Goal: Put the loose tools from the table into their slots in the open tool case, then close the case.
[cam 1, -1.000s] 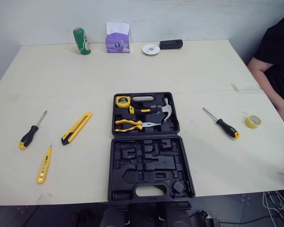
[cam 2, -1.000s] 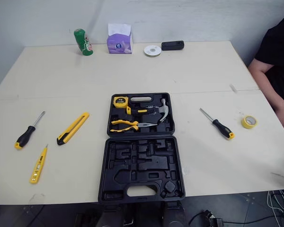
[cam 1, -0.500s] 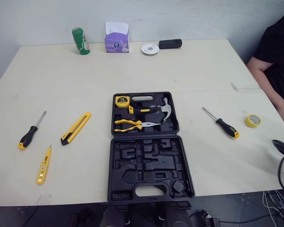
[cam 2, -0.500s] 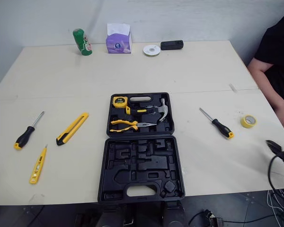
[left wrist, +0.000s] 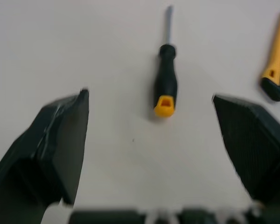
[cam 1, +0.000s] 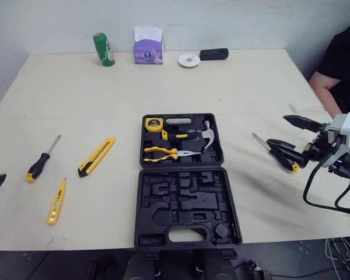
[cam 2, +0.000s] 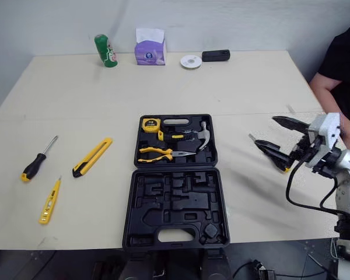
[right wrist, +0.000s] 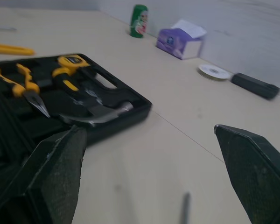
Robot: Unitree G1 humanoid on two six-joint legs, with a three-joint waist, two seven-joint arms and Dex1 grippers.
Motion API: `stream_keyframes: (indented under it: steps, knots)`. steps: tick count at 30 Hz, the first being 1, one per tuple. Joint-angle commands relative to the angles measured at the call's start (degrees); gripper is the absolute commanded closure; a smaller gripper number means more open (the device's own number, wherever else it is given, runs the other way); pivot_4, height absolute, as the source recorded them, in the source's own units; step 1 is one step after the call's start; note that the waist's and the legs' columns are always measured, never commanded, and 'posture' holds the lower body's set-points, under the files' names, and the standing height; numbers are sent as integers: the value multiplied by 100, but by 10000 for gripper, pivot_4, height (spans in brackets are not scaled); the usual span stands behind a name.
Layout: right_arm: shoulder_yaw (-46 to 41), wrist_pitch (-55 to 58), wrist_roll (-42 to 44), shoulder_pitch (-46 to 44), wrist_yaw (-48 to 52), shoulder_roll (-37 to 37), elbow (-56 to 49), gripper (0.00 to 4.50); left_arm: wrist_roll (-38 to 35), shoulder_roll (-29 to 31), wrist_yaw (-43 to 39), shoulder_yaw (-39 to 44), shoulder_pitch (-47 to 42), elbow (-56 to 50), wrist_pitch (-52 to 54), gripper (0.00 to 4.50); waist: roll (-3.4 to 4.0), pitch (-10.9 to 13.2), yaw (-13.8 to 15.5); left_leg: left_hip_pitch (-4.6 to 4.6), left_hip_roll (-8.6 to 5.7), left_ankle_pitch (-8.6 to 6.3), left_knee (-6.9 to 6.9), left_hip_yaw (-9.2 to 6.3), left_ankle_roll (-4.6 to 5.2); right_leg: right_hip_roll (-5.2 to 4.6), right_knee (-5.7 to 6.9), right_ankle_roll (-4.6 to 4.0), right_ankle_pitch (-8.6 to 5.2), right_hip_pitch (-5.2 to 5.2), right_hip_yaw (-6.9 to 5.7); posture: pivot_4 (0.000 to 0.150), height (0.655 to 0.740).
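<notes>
while right hand (cam 1: 277, 129) hangs spread above right-side screwdriver (cam 1: 284, 161) on worktop (cam 1: 233, 87), well apart from open tool case (cam 1: 184, 201), risk: off-centre close rolls handle away. left hand (left wrist: 149, 94) spread over left-side screwdriver (left wrist: 165, 79), same risk.

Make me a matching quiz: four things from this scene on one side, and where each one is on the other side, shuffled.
1 hammer
2 knife
3 can
4 right gripper

A left of the tissue box
B above the right screwdriver
C in the case
D between the left screwdriver and the case

Pairs: 1-C, 2-D, 3-A, 4-B
</notes>
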Motion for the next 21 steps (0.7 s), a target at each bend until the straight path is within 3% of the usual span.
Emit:
stream_keyframes:
  steps: [1,11,21]
  knots:
    - [148,284,240,-224,185,43,-577,0,76,393,153,-257,-241,-268,649,569,-4,-2,1,0,0,0,0,1,0,0,0,0,0,-1,0,1500,7400]
    - [651,857,453,-853,738,244,-1112,0,683,1383,-161,-2501,-1519,64,1522,569,-7,-2,0,-26,-2,19,-2,25,23,10,11,1,0,-41,13,1500,7400]
    - [767,803,252,-916,833,317,-1084,0,1359,912,5,-3464,-2739,925,1294,569,-20,-4,5,-26,2,19,7,46,25,18,52,1,0,-54,31,1500,7400]
